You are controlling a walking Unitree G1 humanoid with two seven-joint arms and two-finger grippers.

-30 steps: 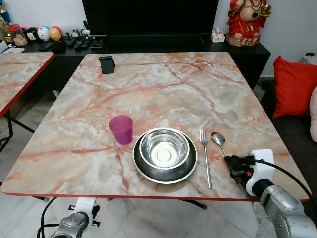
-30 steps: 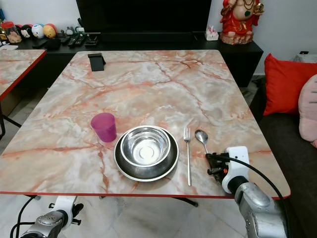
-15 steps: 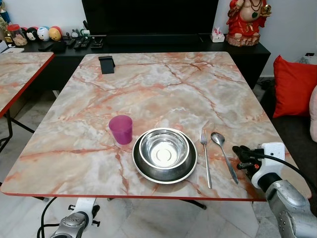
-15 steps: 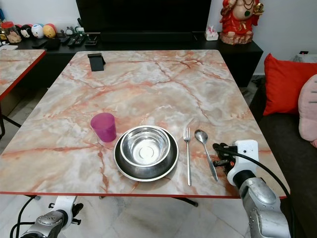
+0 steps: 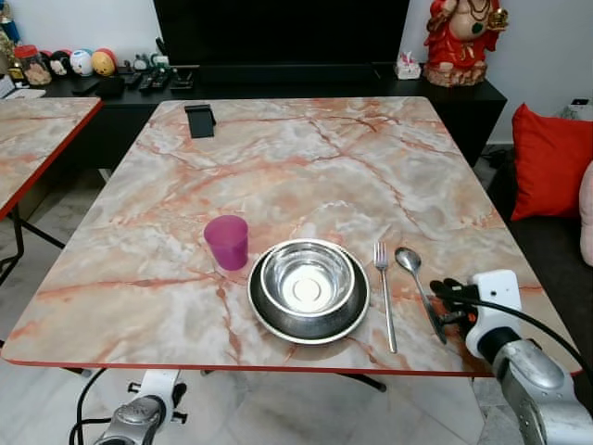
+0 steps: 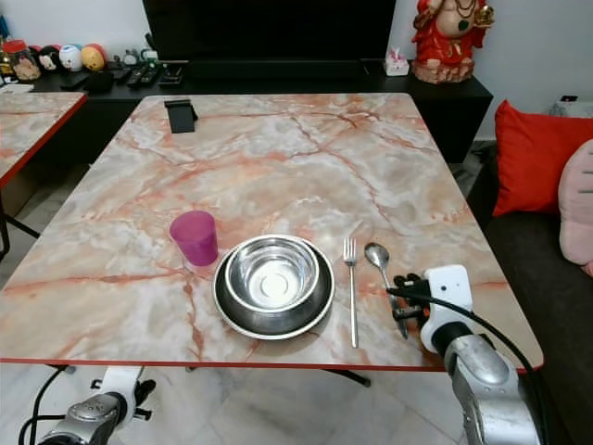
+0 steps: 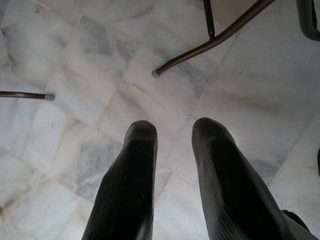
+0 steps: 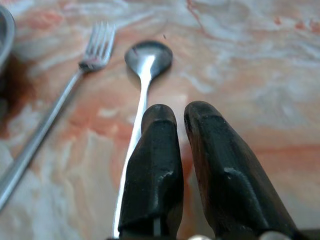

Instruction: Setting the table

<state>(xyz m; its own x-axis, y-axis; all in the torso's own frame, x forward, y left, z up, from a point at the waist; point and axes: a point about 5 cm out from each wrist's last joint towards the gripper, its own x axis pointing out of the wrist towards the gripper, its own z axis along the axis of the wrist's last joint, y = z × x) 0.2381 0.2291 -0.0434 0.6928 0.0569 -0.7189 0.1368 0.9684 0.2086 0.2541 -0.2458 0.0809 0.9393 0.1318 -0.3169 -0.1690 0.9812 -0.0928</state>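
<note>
- One second ago the right gripper (image 5: 447,302) covered the spoon's handle. Half a second ago it had drawn off to the right, leaving the spoon bare on the table. Now it has edged back in, and its tips sit just right of the handle's middle.
- The wrist view shows the right gripper's two fingers (image 8: 152,165) nearly together, a thin gap between them and nothing held. The spoon handle runs beside and under one finger.
- The spoon (image 5: 413,275) lies flat on the table, bowl pointing away from the robot, just right of the fork (image 5: 384,292). The two are roughly parallel and apart.
- This suggests the spoon has been placed, and the gripper may be nudging it straight.
- The setting looks close to done: a steel bowl (image 5: 307,277) sits in a plate (image 5: 269,320), with a pink cup (image 5: 227,242) just to their left.
- The left gripper (image 7: 172,145) hangs idle below the table edge, its fingers slightly apart above a pale tiled floor (image 7: 65,60).
- The table (image 5: 306,167) is pink-veined marble with a red rim. A small black stand (image 5: 199,120) sits at its far side.
- Beyond it are a dark low cabinet (image 5: 278,79), a red figurine (image 5: 459,37) and a red cushion (image 5: 548,148).
</note>
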